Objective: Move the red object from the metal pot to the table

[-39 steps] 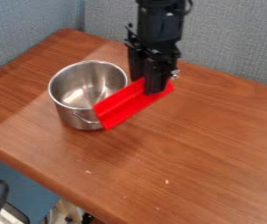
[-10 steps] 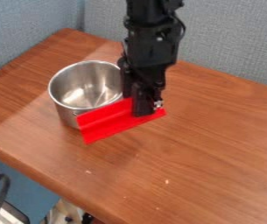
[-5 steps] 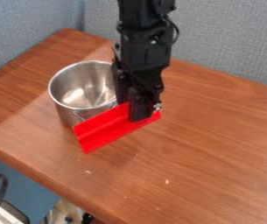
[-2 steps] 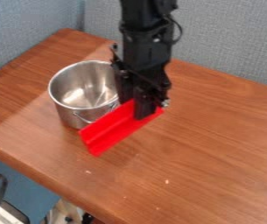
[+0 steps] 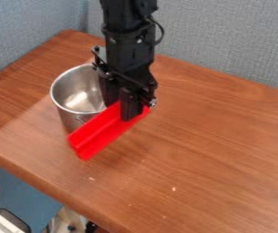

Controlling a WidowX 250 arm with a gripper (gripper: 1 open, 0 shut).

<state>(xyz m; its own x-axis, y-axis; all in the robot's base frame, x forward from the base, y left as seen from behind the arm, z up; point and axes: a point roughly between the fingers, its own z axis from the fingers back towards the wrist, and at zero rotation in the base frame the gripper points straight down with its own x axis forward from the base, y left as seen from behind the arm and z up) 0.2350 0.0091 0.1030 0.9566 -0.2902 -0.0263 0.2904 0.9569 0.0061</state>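
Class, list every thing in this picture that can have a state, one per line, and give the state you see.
gripper: shut on the red object, pointing down.
red object: held at its upper end, out of the pot, slanting down toward the table.
metal pot: upright, open, nothing seen inside.
table: bears the pot.

Lighting: even, moderately bright, from overhead; no hard shadows. My arm reads near-black, detail lost. Soft sheen along the desk, strongest at its left part. The metal pot shows bright glare on its inner wall. Picture small, coarse and soft throughout; edges slightly smeared; bottom-left corner dim and indistinct.
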